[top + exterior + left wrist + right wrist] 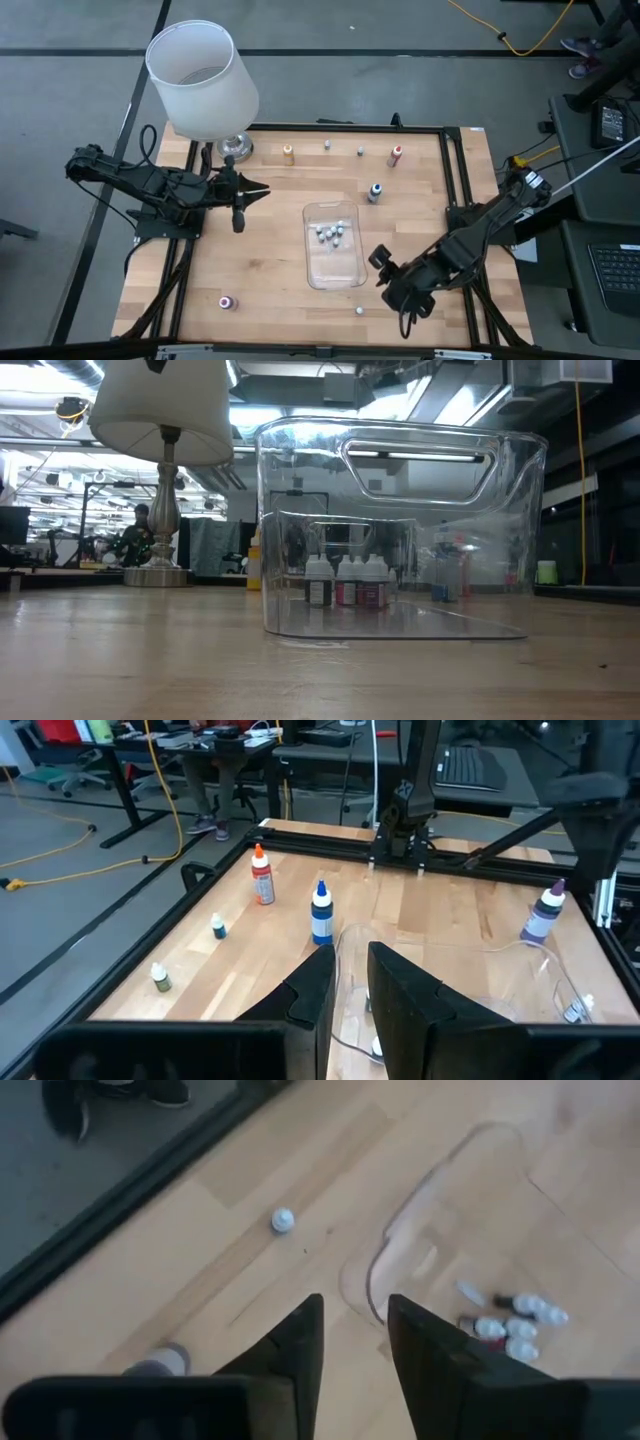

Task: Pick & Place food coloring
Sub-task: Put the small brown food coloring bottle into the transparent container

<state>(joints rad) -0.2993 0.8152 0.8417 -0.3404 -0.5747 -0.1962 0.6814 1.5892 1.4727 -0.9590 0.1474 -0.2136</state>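
Observation:
Several tiny food coloring bottles (330,235) stand bunched in the far half of a clear plastic tray (352,268) at the table's middle; the low view shows them upright (345,585). More stand loose: orange (288,153), red (396,156), blue (375,192), pink (228,302), and a small white-capped one (359,310) near the front edge. A purple one (545,912) shows beyond the tray. My left gripper (258,190) hovers left of the tray, open a little and empty (351,982). My right gripper (388,278) hangs over the tray's near right corner, open and empty (355,1330).
A white-shaded lamp (205,80) stands at the far left corner on a metal base (236,148). Two small bottles (327,146) (360,152) stand along the far edge. A black frame rail (455,170) runs along the right side. The pink bottle stands at the near left.

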